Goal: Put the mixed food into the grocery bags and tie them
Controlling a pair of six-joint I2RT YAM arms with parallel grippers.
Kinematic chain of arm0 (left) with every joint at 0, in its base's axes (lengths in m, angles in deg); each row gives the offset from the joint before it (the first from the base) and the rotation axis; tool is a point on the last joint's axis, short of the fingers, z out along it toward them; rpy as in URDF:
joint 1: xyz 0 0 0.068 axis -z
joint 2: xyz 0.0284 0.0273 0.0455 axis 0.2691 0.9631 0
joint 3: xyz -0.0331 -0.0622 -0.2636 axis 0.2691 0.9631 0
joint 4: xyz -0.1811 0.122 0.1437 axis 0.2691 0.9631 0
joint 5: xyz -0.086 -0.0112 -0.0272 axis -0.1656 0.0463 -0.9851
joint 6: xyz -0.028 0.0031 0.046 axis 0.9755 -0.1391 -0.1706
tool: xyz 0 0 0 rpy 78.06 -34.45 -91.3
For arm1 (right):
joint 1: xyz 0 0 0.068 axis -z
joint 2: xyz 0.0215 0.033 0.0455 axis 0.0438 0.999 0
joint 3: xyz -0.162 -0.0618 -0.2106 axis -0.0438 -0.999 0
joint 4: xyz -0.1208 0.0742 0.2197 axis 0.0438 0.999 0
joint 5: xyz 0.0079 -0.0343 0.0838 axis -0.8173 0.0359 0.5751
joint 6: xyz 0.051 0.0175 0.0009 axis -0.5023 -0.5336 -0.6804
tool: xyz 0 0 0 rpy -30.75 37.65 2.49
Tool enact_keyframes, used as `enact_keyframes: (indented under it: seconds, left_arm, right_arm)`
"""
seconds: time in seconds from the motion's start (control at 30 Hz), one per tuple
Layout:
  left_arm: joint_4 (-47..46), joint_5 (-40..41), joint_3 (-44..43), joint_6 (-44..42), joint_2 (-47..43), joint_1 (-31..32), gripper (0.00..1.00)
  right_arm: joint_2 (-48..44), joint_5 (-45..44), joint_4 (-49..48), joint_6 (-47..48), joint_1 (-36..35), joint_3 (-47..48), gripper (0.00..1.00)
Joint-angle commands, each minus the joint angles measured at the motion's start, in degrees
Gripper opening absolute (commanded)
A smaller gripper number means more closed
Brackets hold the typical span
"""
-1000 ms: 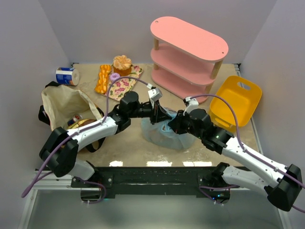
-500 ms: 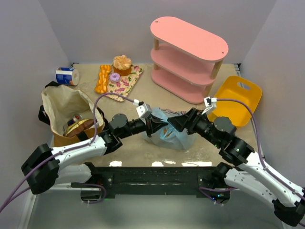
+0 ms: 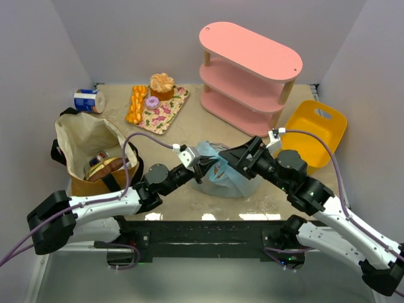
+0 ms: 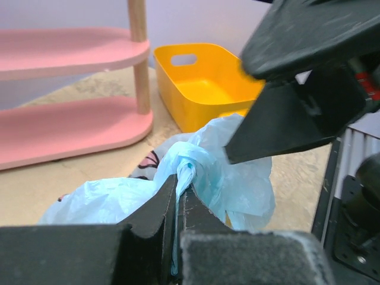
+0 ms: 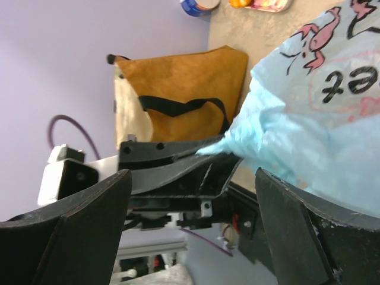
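The thin light-blue plastic bag (image 3: 232, 182) with pink prints lies on the table in the middle, its top bunched into a knot. My left gripper (image 3: 203, 166) is shut on a twisted strand of the bag's handle (image 4: 185, 171), which runs down between its fingers. My right gripper (image 3: 240, 158) stands open just right of the knot, facing the left one, with its fingers (image 4: 297, 119) off the plastic. In the right wrist view the bag (image 5: 314, 113) fills the right side. The tan canvas tote (image 3: 82, 142) stands at the left with food items (image 3: 104, 167) inside.
A pink three-tier shelf (image 3: 249, 69) stands at the back right and a yellow basket (image 3: 312, 132) to its right. A patterned tray (image 3: 165, 115) with cupcake, bread and purple doughnut sits at the back. A blue-and-white can (image 3: 87, 100) lies at the far left.
My right gripper has opened and let go of the bag. My left gripper has shifted a little sideways and turned, still shut on the twisted handle, and the knot has drawn in.
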Motion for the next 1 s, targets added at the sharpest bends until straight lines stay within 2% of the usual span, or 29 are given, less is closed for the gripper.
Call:
enact_keyframes:
  seconds: [0.0, 0.3, 0.53, 0.63, 0.8, 0.97]
  left_arm:
    - [-6.9, 6.4, 0.5, -4.2, -0.5, 0.6, 0.0]
    - [-10.3, 8.4, 0.7, -4.6, 1.0, 2.6, 0.0]
    - [-11.4, 9.7, 0.5, -5.4, 2.5, 4.3, 0.0]
    - [-11.5, 9.9, 0.4, -5.8, 3.1, 4.5, 0.0]
    - [-10.9, 10.7, 0.4, -6.4, 3.1, 4.7, 0.0]
    - [-11.2, 10.8, 0.2, -7.9, 3.7, 4.8, 0.0]
  right_arm:
    - [-1.0, -0.6, 1.6, -5.6, -0.3, 1.5, 0.9]
    - [3.3, -0.4, -4.0, -9.1, -0.3, -1.9, 0.96]
    - [3.4, -0.3, -10.4, -16.8, -0.3, -7.5, 0.96]
    - [2.7, -0.8, -10.7, -17.9, -0.3, -8.0, 0.96]
    - [0.2, -3.5, -3.2, -15.4, -0.3, -3.9, 0.99]
    - [-0.6, -2.1, -6.1, -19.4, -0.3, -4.4, 0.99]
